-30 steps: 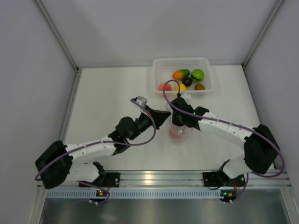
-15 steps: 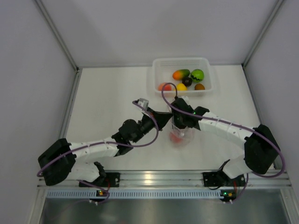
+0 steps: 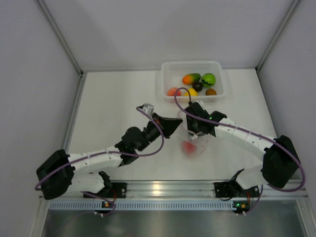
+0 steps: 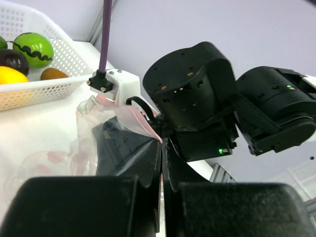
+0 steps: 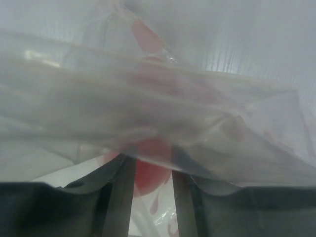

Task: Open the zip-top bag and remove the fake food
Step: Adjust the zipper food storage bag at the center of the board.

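Observation:
The clear zip-top bag [image 3: 197, 148] hangs between my two grippers at the table's middle. One pink-red fruit [image 3: 187, 146] shows inside it. My left gripper [image 3: 174, 127] is shut on the bag's edge by the pink zip strip; in the left wrist view the jaws [image 4: 162, 143] pinch the thin plastic [image 4: 84, 131]. My right gripper [image 3: 192, 136] reaches into the bag's mouth. In the right wrist view its fingers [image 5: 150, 168] stand apart under crinkled plastic [image 5: 158, 98], with the pink-red fruit [image 5: 148, 173] between and just beyond them. I cannot tell whether they touch it.
A white mesh tray [image 3: 165, 74] stands at the back. It holds a mango [image 3: 191, 78], a green fruit [image 3: 209, 79], and dark purple [image 3: 198, 86], yellow [image 3: 191, 92], brown [image 3: 211, 92] and peach-orange [image 3: 173, 92] fruits. Grey walls close the sides. The tray's wall [image 4: 29, 91] shows in the left wrist view.
The right gripper and the bag have shifted a little towards the near edge. The pink-red fruit has moved with the bag. The left gripper stays shut on the bag's edge.

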You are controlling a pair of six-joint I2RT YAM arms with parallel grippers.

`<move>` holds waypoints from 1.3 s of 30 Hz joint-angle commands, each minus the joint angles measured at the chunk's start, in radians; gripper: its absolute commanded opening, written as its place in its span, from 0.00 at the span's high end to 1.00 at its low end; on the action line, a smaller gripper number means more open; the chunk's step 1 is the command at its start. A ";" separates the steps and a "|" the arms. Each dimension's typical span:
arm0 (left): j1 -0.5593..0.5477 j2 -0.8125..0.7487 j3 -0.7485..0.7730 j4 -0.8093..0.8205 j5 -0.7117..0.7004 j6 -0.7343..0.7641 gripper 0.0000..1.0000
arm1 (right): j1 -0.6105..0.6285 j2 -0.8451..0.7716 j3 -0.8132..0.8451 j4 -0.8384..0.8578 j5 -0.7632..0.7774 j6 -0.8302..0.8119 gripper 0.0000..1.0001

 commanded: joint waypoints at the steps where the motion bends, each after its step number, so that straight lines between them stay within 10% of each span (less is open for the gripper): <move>1: -0.001 -0.050 0.020 0.075 0.014 -0.004 1.00 | -0.019 -0.019 -0.005 -0.042 0.026 -0.034 0.65; 39: -0.039 0.006 0.000 0.052 -0.089 0.087 1.00 | 0.119 -0.129 -0.126 -0.025 -0.604 -0.165 0.66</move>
